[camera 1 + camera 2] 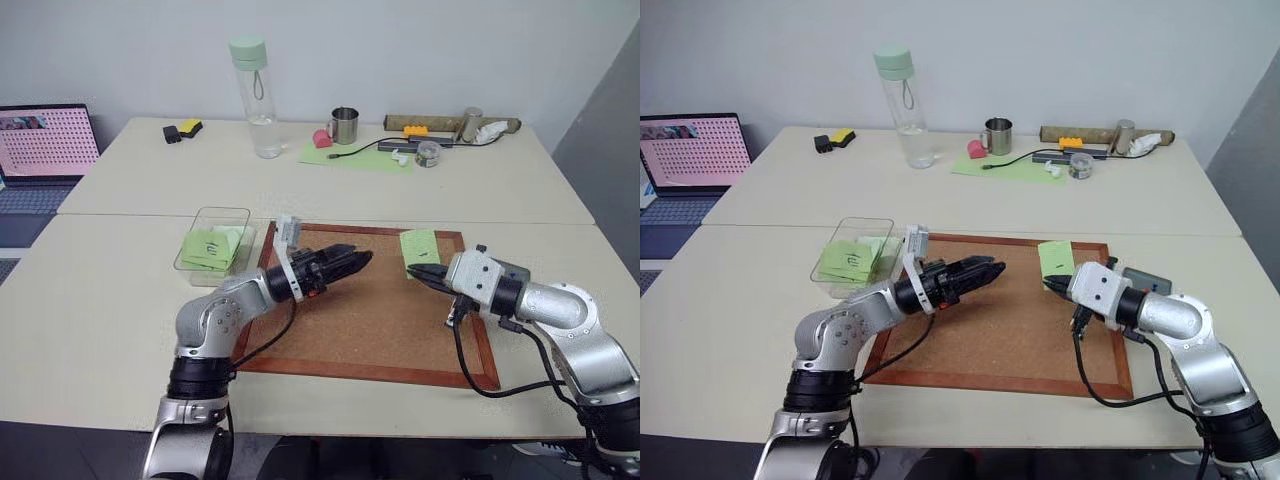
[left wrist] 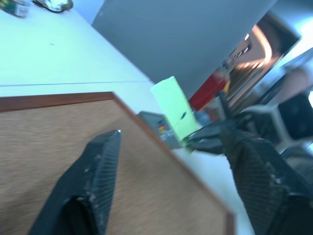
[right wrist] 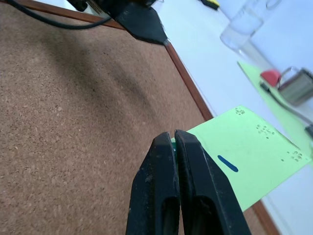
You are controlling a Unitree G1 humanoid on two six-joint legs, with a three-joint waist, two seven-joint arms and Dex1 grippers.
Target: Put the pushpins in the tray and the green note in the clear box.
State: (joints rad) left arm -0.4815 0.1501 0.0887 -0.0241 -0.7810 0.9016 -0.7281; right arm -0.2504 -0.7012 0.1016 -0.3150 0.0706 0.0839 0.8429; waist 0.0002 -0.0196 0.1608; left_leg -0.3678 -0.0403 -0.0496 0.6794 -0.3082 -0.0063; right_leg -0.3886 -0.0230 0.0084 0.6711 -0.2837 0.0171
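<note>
**A thin paper slip, held by its edge**

The green note (image 1: 420, 246) is light, thin and bendy. It sits over the far right corner of the cork board (image 1: 380, 320). The right gripper (image 3: 174, 139) is pinched shut on the note's near edge, a good place to hold it. The left gripper (image 1: 360, 260) hangs over the board with its fingers apart, holding nothing. The clear box (image 1: 214, 240), with green slips inside, stands just past the board's far left corner. The left arm is in between.
</note>
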